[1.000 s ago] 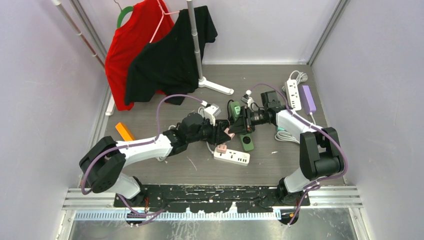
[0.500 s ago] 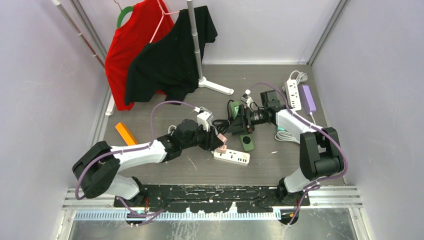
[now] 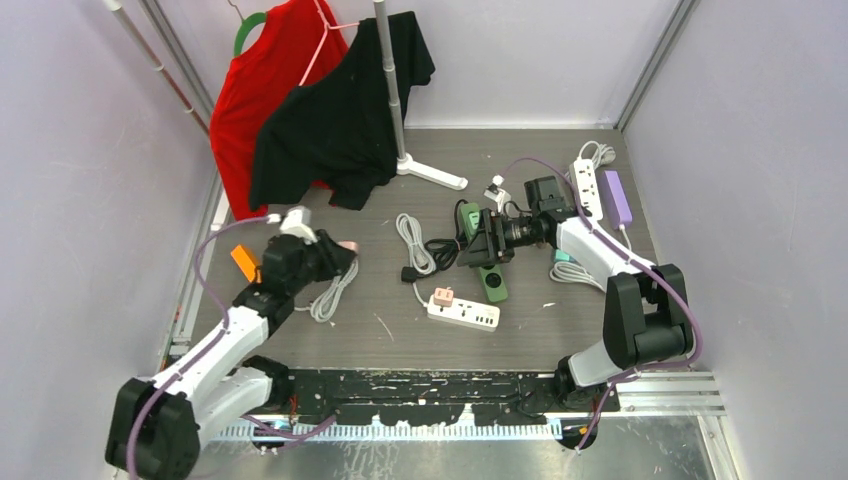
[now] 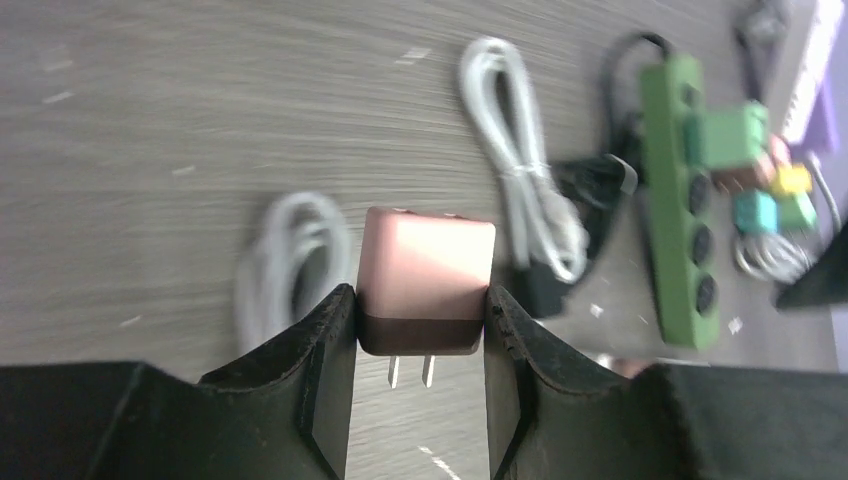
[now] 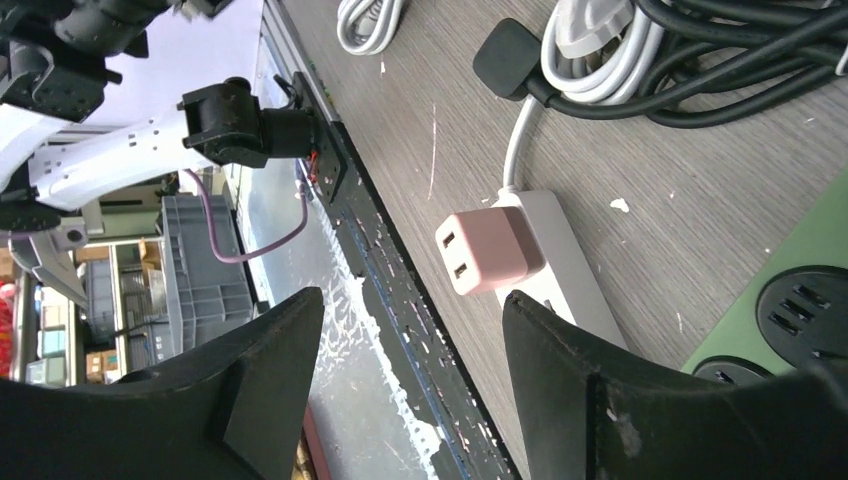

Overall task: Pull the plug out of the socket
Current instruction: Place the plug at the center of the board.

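My left gripper (image 4: pixel 420 330) is shut on a pink plug (image 4: pixel 427 275), whose two bare prongs hang free above the table. From above, this gripper (image 3: pixel 338 252) sits at the table's left, far from the sockets. The green socket strip (image 3: pixel 490 280) lies mid-table. My right gripper (image 3: pixel 474 242) hovers over the strip's far end, open and empty. Its wrist view shows both fingers (image 5: pixel 590 380) spread wide, with the green strip (image 5: pixel 800 300) at the lower right edge.
A white power strip (image 3: pixel 470 314) carries a second pink plug (image 3: pixel 441 297). White cable coils (image 3: pixel 330 290) and black cable (image 3: pixel 440 247) lie between the arms. An orange block (image 3: pixel 247 263) sits left. White (image 3: pixel 587 187) and purple (image 3: pixel 618 197) strips lie back right. Shirts (image 3: pixel 330 110) hang behind.
The left arm has swung from the green strip far to the left, carrying the pink plug away. The right gripper has opened.
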### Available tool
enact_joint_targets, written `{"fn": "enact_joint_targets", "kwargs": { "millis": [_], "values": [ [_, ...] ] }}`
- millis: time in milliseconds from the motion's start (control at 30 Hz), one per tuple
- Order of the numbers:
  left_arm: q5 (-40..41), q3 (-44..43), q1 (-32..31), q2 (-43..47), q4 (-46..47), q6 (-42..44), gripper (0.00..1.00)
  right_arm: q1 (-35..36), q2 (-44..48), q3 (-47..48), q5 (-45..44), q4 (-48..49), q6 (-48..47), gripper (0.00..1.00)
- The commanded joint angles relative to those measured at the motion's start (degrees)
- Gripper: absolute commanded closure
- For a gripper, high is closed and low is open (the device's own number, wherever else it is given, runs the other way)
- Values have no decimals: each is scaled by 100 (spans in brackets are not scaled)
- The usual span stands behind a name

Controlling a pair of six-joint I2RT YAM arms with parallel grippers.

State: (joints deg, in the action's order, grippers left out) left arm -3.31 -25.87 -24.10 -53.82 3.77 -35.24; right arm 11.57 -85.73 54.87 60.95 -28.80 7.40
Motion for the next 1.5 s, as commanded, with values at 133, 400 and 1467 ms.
{"fn": "enact_joint_targets", "kwargs": {
  "millis": [133, 400, 1467],
  "values": [
    [-319, 521, 2054, -59, -396, -1003, 100, -86, 319, 217, -94, -73, -258, 29],
    [682, 155, 2436, -1016, -968, -1402, 100, -103, 322, 220, -79, -75, -281, 29],
    [183, -188, 2437, 308, -1911, -1386, 0, -158, 526, 250, 16, -231, -556, 28]
  ]
}}
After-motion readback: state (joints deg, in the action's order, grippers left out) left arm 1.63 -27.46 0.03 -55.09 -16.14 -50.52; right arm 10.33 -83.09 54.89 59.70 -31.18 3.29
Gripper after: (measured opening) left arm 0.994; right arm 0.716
